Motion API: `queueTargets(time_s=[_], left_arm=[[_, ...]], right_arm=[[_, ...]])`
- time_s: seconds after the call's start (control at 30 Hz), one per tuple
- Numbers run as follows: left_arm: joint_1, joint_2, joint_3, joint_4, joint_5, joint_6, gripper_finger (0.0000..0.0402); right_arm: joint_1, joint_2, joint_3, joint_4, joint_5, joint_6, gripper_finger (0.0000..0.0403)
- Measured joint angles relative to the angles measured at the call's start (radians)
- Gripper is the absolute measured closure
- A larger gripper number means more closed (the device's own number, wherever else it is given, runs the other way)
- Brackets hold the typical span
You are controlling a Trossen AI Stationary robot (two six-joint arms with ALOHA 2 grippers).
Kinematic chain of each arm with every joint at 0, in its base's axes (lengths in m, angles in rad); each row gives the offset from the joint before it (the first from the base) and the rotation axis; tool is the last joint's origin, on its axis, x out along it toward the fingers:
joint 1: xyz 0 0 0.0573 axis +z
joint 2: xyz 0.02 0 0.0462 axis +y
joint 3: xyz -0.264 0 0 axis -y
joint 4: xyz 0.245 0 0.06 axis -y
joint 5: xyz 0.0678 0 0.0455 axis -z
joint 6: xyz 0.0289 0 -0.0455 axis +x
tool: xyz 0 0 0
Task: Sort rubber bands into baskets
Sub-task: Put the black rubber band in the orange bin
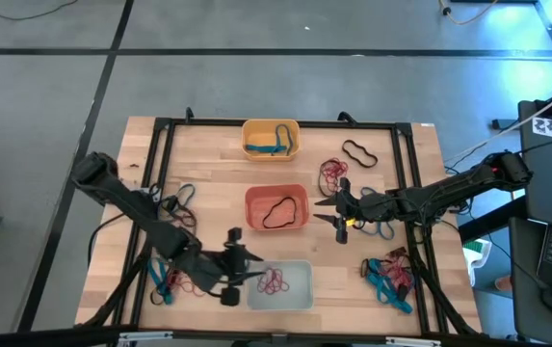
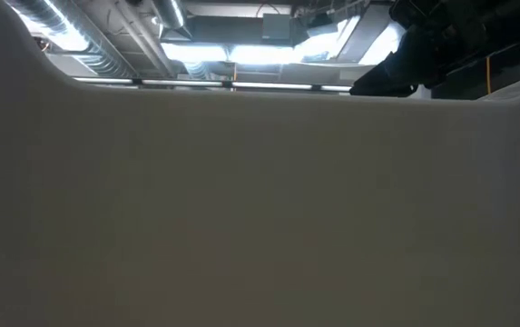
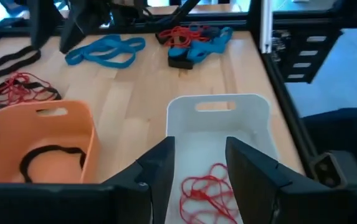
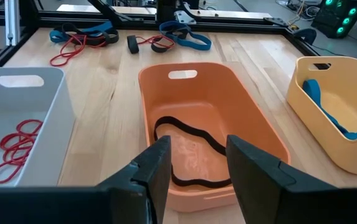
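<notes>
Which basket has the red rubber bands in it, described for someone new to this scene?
On the wooden table, three baskets run from far edge to near edge. The near one, the whitish basket, sits beside the left gripper and holds thin red rubber bands. The others are yellow with blue bands and orange with a black one.

A pale, featureless wall [image 2: 260, 209] fills nearly all of my low view, running up to a curved rim; what it belongs to I cannot tell. Above the rim show ceiling lights [image 2: 241, 53], silver ducts [image 2: 78, 41] and a dark bulky shape [image 2: 450, 45] at the upper right. That dark shape is one of my grippers.
</notes>
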Motion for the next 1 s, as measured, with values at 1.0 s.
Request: queueTargets(time_s=[1.0], left_arm=[[-0.179, -0.134, -0.120, -0.862, 0.101, -0.770, 0.0260]], right_arm=[[0.000, 0.000, 0.000, 0.001, 0.000, 0.000, 0.0247]])
